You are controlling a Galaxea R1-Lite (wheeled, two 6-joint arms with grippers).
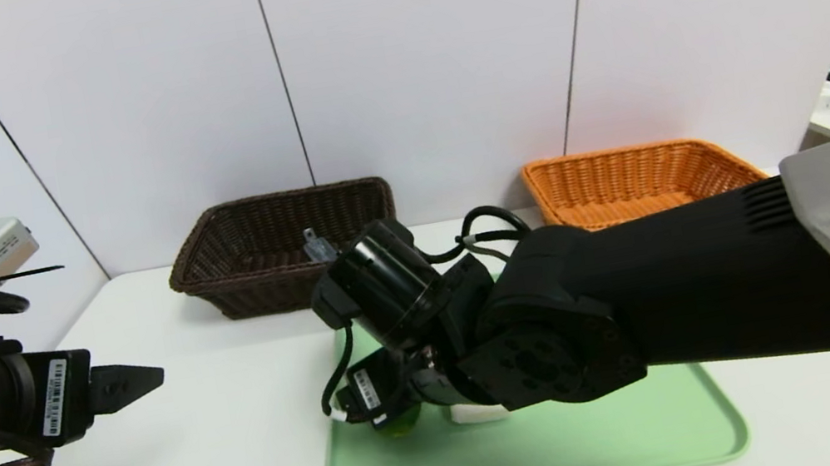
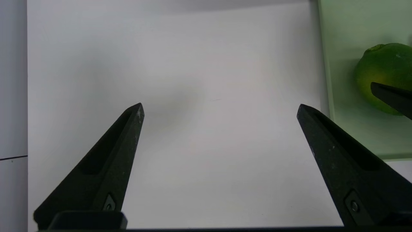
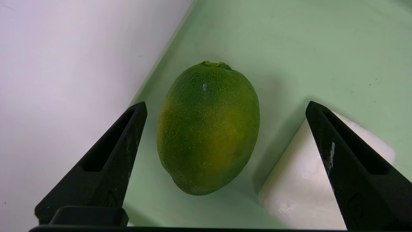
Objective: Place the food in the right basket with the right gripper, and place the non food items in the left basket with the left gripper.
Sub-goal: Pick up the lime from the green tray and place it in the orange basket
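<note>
Green, yellow-tinged oval citrus fruit (image 3: 209, 129) lies on the pale green rectangular tray (image 1: 586, 449), near its left edge, and the right gripper (image 3: 226, 104) is over it with fingers wide apart, one to each side. To pick it well, the gripper should settle low enough to meet the fruit at its widest, then close evenly; the smooth, rounded skin could roll from a high pinch. One finger overlaps the white, rounded block (image 3: 299, 187) in the right wrist view, so a straight descent needs care not to nudge it. The black left gripper (image 2: 220, 103) waits idle over the white table at left, fingers spread. The head view mostly hides the fruit behind the right arm, yet alone shows the dark brown woven basket (image 1: 263, 279) far left, holding a grey pronged item (image 1: 318, 246), and the orange woven basket (image 1: 630, 209) far right.
</note>
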